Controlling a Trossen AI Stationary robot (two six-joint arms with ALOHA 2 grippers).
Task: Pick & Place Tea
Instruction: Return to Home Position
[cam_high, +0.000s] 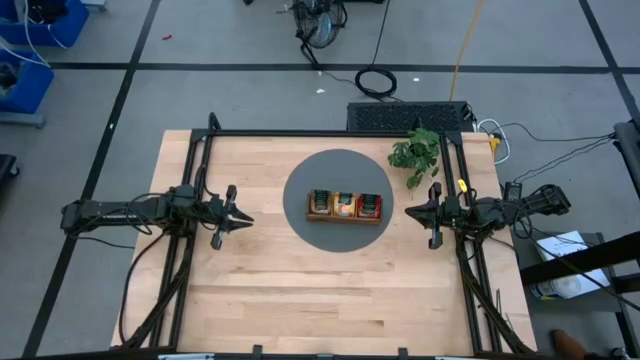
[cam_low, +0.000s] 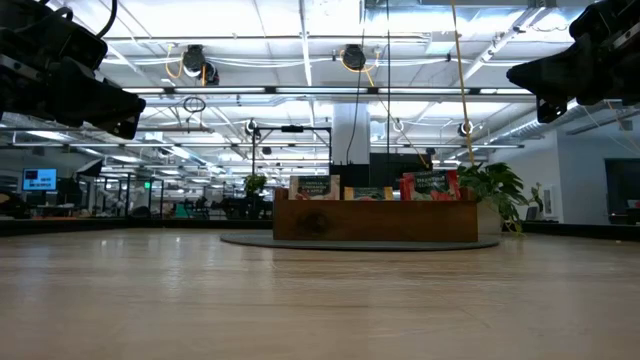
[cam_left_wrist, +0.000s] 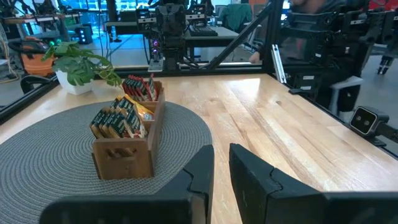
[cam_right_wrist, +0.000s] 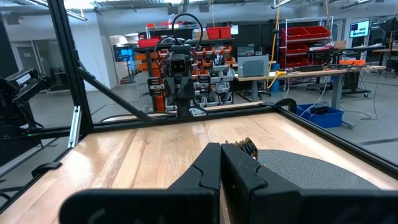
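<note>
The whole surface (cam_high: 330, 290) is seen from straight above in the high view. In the low view it is looked across from its own height, toward the room. The wooden tray (cam_left_wrist: 124, 163) is shown close up in the left wrist view. The round mat (cam_right_wrist: 311, 168) is shared by all four views.

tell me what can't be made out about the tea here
Number of sachets per slot: too small in the high view; in the low view the front wall of the tray hides all but their tops.
Sachet print: too small in every view.
Right wrist view: the right gripper hides most of the tray; few tops show.
</note>
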